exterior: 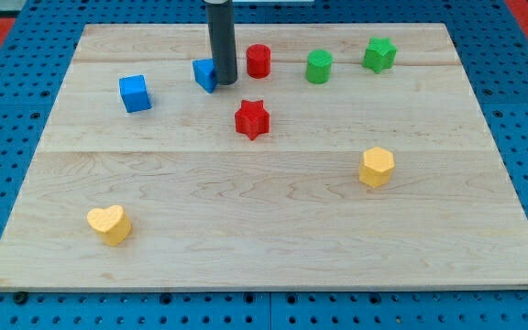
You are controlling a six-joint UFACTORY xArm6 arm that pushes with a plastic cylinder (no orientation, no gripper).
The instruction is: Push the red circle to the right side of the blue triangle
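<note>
The red circle (258, 60) is a short red cylinder near the view's top, a little right of centre. The blue triangle (205, 74) lies just to its left, partly hidden by my rod. My tip (225, 83) rests on the board against the blue triangle's right side, in the gap between it and the red circle. The red circle stands about one block-width to the right of my tip, apart from it.
A blue cube (135, 93) sits left of the triangle. A red star (253, 119) lies below my tip. A green cylinder (319, 66) and a green star (379, 54) are at the top right. A yellow hexagon (376, 167) and a yellow heart (109, 224) lie lower down.
</note>
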